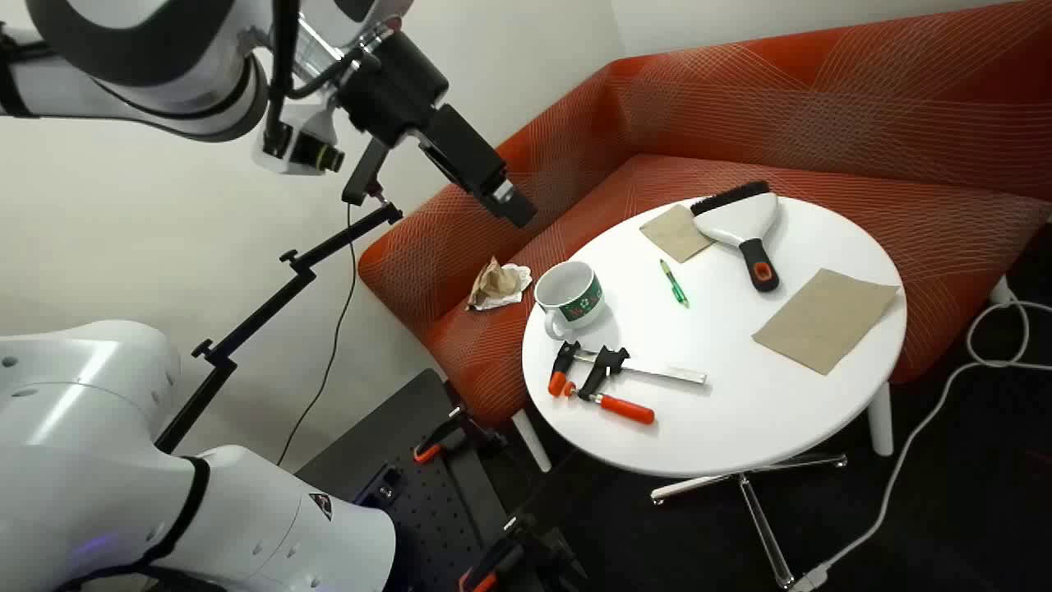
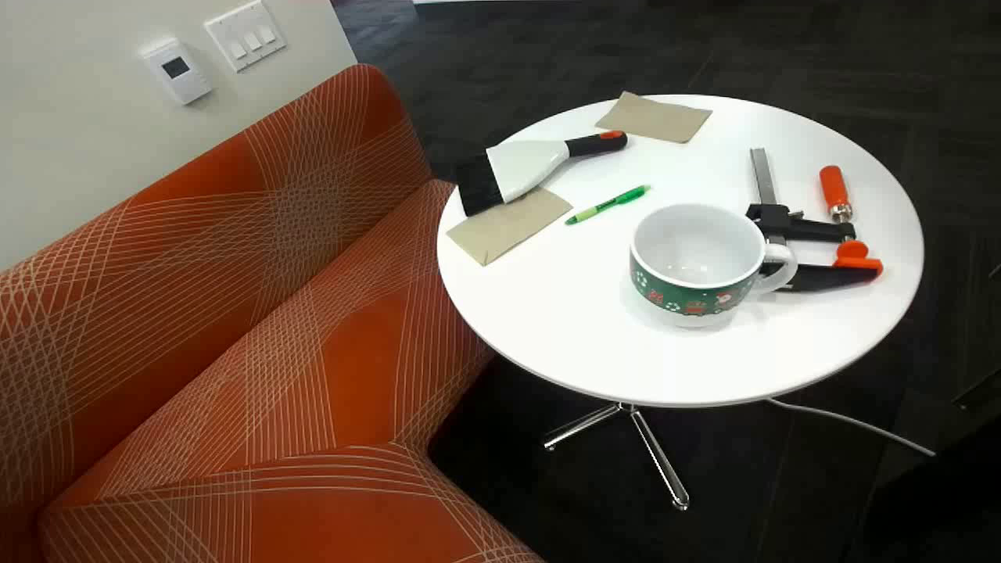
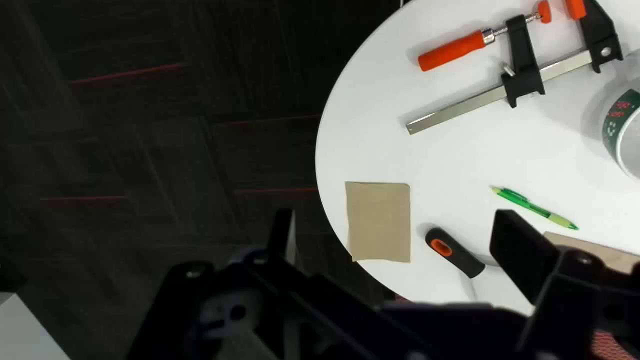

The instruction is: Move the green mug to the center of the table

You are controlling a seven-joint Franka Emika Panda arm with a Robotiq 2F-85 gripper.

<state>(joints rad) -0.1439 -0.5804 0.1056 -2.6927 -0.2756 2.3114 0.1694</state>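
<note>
Green mug, print-banded, near the table edge: whole in both exterior views, cropped in the wrist view, where we find the gripper spread wide.

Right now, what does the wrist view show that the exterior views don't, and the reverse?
Wrist view only: clear red lines on the dark floor.

Both exterior views only: the handle of the green mug, the metal legs of the table, and the black bristles of the brush.

Shared: the green mug (cut off in the wrist view), table, dark floor, green pen, clamp, brown papers, brush, some of the sofa.
</note>
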